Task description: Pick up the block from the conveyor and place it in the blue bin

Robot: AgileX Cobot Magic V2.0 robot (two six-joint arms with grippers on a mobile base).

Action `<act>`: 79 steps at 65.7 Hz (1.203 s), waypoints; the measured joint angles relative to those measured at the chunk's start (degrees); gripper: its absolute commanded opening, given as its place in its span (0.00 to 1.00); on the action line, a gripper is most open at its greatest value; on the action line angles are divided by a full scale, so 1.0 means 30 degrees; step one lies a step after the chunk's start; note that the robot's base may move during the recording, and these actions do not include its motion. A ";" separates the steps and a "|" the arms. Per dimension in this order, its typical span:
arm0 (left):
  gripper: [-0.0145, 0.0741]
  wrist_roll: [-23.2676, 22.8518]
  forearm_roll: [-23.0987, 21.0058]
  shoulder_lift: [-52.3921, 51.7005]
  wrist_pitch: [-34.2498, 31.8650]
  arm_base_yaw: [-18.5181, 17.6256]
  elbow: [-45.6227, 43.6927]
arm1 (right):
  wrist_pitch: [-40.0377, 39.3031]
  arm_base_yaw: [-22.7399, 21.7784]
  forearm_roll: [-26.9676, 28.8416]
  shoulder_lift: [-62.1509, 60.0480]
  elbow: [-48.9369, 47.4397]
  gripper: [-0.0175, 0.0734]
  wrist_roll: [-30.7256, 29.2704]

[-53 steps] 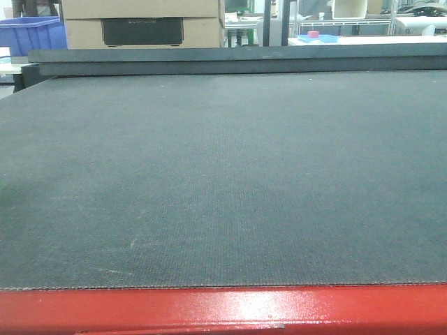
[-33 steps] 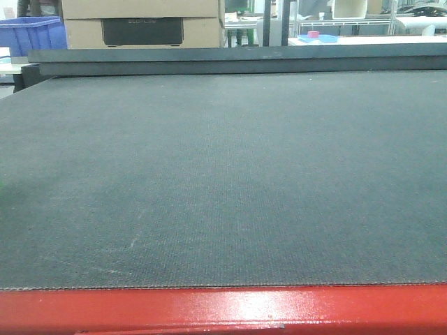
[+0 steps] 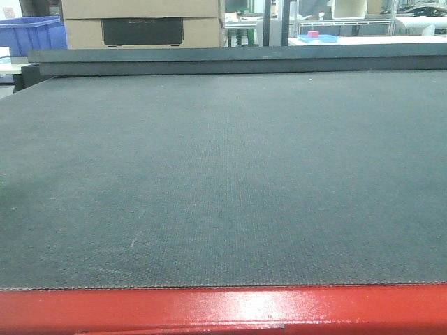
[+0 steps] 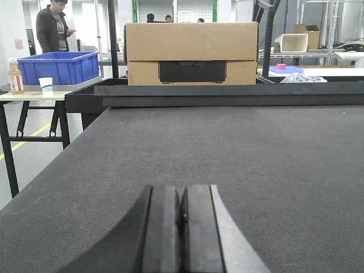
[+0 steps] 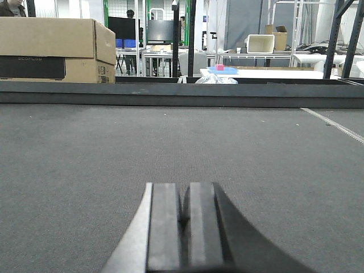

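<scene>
— Where are the claws in relation to the conveyor?
— Both sit low over the conveyor point(image 3: 223, 181), with its dark grey belt running ahead of them to the far rail point(image 5: 182, 94). The left claw point(image 4: 181, 196) has its fingers pressed together, pad against pad. The right claw point(image 5: 183, 193) is closed on itself in the same way.
— And the blue bin?
— The blue bin point(image 4: 57, 67) is off the belt, on a side worktop point(image 4: 34, 94) past the far left corner. It is well apart from the left claw, ahead and to its left. A paper cup point(image 4: 46, 84) and a bottle point(image 4: 16, 77) stand just beside it.
— Any block?
— A pink cube point(image 5: 219, 67) rests on a blue tray point(image 5: 227, 71) on the far worktop point(image 5: 273, 74) behind the rail, well apart from both claws. I cannot tell whether it is the task's block.
— Anything else?
— A cardboard box point(image 4: 190, 54) stands behind the rail, and the red frame point(image 3: 223, 310) edges the belt's near side.
</scene>
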 measured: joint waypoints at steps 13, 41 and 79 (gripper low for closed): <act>0.04 0.0000 0.0000 -0.0045 0.0597 0.0000 -0.1000 | -0.1963 0.0000 0.0000 -0.0032 0.0011 0.02 0.0000; 0.04 0.0000 -0.0433 0.3834 0.8511 0.0000 -1.0407 | 0.4690 0.0000 0.0000 0.2070 -0.8879 0.02 0.0000; 0.04 0.0000 -0.1441 1.8647 1.9417 0.0000 -1.9163 | 1.9409 0.0000 0.0112 1.8741 -1.7770 0.02 0.0000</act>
